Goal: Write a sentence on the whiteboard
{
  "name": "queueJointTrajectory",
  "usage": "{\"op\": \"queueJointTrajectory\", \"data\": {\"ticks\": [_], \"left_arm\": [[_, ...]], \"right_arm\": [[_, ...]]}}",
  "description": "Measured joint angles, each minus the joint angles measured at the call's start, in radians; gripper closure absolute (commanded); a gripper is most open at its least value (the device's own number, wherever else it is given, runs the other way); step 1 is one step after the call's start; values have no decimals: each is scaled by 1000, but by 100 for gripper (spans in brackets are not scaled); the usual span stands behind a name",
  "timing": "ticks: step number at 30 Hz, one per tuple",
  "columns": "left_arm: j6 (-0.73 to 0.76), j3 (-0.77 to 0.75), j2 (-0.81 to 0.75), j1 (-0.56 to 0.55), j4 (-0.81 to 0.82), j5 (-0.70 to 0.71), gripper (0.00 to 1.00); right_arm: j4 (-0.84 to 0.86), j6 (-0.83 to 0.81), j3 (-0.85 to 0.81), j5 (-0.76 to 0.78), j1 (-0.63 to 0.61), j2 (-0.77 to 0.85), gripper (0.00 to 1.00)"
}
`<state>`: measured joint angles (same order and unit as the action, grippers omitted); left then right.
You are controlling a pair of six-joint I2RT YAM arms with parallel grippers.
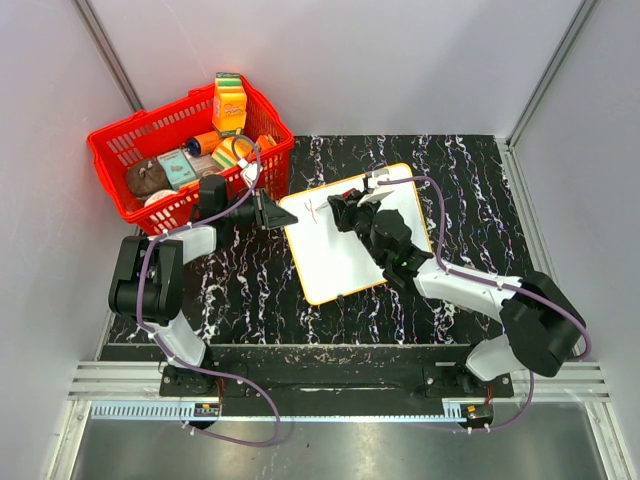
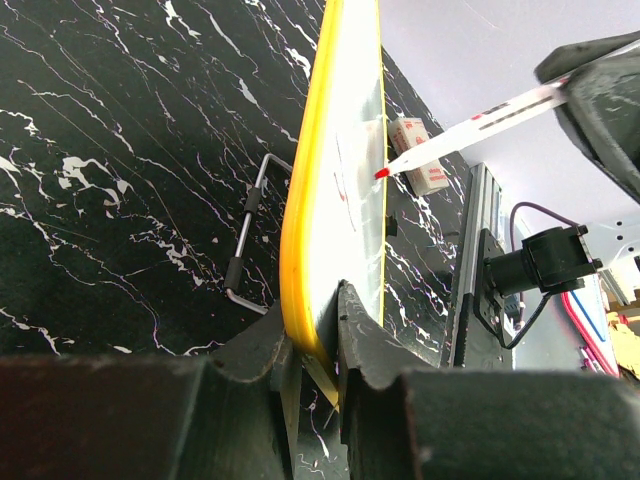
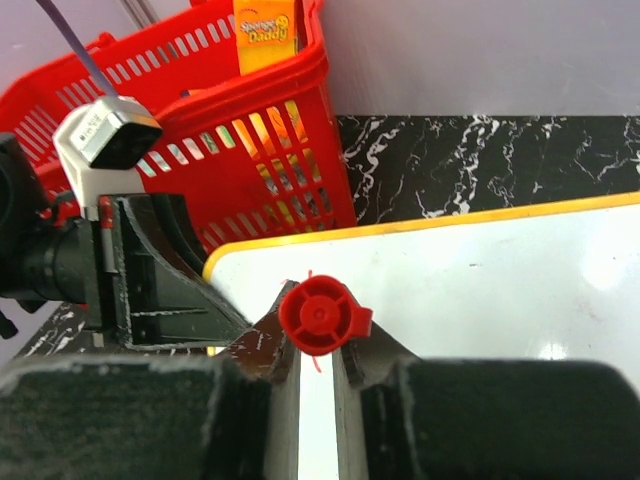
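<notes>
Beside the basket point(image 1: 190, 150), above the black bench point(image 1: 470, 180), I see the whiteboard point(image 1: 355, 235) held up skewed. Its long axis runs slantwise: the short end nearest the basket sits closer to the arm bases, and the end farthest from the basket angles toward the back wall. The basket-side end is lifted off the bench.

My left hand point(image 1: 275, 213) reaches between basket and board, and it is clamped on the yellow rim at that basket-side end. The left wrist view shows the rim wedged between the fingers point(image 2: 360, 340).

My right hand point(image 1: 345, 212) hovers over the half of the board nearer the basket, closed around the marker point(image 2: 470, 125). The marker's long axis leans, with its red tip pointing down and basket-ward and hovering just off the white surface. Its round red back end point(image 3: 322, 315) faces the right wrist camera.

The lettering point(image 1: 312, 210) is only a few thin red strokes by the basket-side end, just beside the tip. It is too small for me to read.
</notes>
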<state>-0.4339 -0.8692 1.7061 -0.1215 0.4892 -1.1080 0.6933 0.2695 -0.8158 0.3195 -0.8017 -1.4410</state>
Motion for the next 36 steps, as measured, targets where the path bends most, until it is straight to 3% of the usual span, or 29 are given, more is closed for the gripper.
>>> {"op": "queueJointTrajectory", "data": {"ticks": [36], "left_arm": [[7,-1,0,0,-6,1,100]], "right_arm": [[-44,26,10,-34,16,-21,100]]}}
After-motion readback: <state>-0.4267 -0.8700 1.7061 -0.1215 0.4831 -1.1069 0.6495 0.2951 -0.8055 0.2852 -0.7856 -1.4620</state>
